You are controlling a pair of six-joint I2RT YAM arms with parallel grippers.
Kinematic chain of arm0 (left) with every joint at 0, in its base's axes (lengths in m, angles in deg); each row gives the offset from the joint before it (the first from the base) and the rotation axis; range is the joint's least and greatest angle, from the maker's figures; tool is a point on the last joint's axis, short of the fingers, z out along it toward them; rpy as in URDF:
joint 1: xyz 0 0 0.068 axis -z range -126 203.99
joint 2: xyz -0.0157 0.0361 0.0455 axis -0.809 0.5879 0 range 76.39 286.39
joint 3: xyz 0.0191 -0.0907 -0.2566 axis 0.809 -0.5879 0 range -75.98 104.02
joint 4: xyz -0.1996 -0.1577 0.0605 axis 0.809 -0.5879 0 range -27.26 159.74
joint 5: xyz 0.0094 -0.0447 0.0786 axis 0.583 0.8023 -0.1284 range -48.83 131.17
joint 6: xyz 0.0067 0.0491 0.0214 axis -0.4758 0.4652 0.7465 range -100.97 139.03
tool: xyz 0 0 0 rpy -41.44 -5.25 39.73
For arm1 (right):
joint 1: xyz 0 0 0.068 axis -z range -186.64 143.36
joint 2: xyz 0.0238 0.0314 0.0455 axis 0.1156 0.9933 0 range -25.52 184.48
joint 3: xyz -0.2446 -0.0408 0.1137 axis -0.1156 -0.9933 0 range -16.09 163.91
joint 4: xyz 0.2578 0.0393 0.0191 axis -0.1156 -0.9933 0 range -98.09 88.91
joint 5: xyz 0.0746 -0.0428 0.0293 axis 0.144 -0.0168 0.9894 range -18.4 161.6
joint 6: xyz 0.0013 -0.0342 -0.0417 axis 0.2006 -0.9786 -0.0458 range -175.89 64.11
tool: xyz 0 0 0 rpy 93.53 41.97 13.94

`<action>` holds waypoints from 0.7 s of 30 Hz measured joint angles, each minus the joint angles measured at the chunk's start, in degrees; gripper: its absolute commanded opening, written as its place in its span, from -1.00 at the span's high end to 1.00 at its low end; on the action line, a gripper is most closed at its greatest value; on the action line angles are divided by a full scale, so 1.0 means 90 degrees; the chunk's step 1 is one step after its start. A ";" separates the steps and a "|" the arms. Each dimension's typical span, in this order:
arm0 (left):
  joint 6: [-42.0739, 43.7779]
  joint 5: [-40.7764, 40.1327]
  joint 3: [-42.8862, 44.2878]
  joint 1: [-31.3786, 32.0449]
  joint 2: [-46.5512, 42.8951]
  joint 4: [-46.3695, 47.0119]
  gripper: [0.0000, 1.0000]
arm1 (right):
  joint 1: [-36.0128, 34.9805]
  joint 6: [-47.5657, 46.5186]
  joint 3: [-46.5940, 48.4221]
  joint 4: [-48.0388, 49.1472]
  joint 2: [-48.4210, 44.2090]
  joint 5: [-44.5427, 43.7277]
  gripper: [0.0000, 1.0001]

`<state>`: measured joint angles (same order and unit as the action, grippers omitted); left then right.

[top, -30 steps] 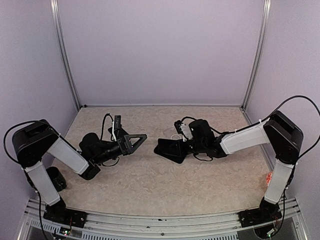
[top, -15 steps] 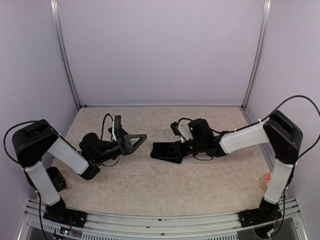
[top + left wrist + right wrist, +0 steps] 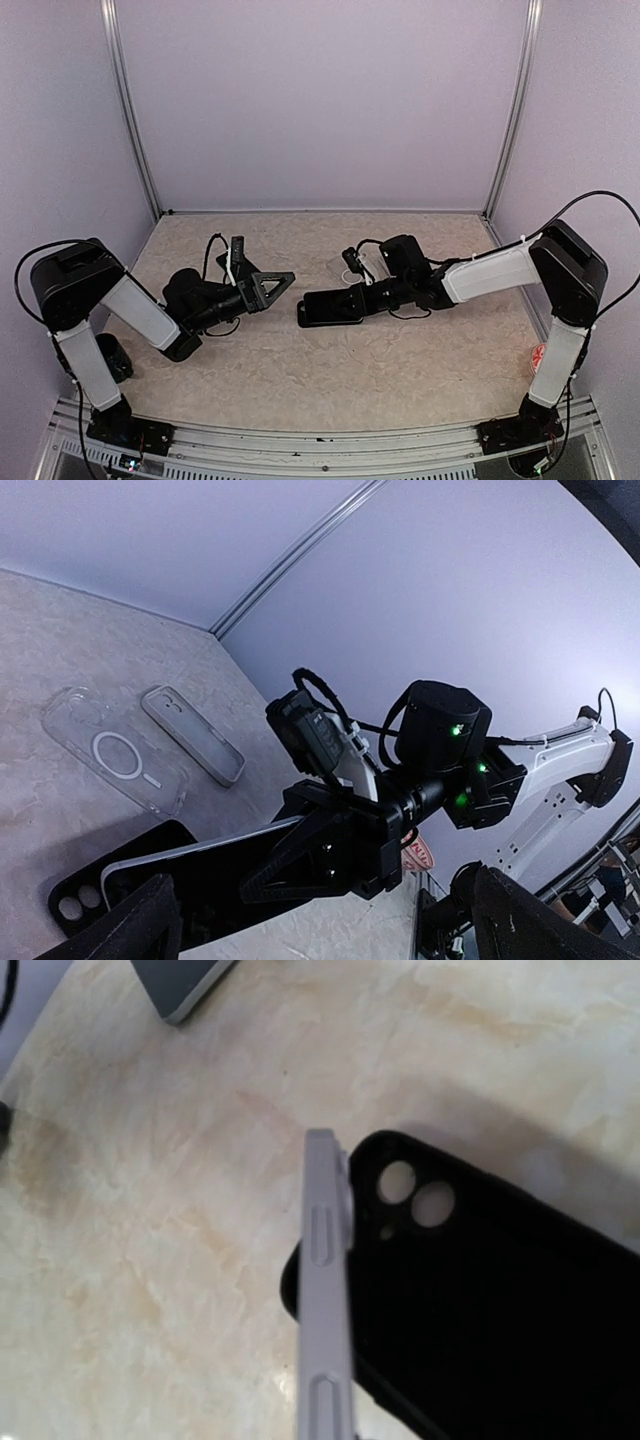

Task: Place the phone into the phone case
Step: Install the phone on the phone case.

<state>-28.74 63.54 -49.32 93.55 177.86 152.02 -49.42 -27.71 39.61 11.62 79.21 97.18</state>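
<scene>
My right gripper (image 3: 362,298) is shut on the phone (image 3: 325,1300), a slab with a pale edge and side buttons, seen edge-on in the right wrist view. It holds the phone low over a black case with two camera cut-outs (image 3: 480,1290) that lies flat on the table. The phone case (image 3: 115,755), a clear shell with a white ring, lies flat further back, apart from the phone. My left gripper (image 3: 272,285) stands open and empty to the left of the phone, its fingers (image 3: 140,930) at the bottom corners of the left wrist view.
A grey phone (image 3: 193,733) case lies flat beside the clear shell; its corner (image 3: 180,980) shows at the top of the right wrist view. The beige marbled table (image 3: 300,380) is walled on three sides. A red-and-white item (image 3: 538,355) sits by the right arm's base.
My right gripper has carried the phone leftward and turned it slightly, still tilted over the black case. The left arm has barely moved.
</scene>
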 measured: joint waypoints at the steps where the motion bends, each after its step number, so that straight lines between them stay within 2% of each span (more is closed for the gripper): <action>1: -0.0005 -0.0066 0.0000 0.0000 0.0022 -0.0056 -0.98 | 0.0063 0.0049 0.0039 -0.0063 0.0002 0.0100 1.00; 9: -0.0002 -0.0500 0.0136 0.0002 0.0041 -0.0690 -0.98 | 0.0600 0.0362 0.0437 -0.0537 0.0129 0.0894 1.00; 21: 0.0012 -0.1056 0.0566 0.0291 0.0313 -0.1491 -0.98 | 0.0663 0.0498 0.0707 -0.0908 0.0559 0.1554 1.00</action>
<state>-28.63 54.04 -44.23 96.17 180.68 138.60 -43.46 -23.23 45.97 3.45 84.24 111.17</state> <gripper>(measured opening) 0.989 0.048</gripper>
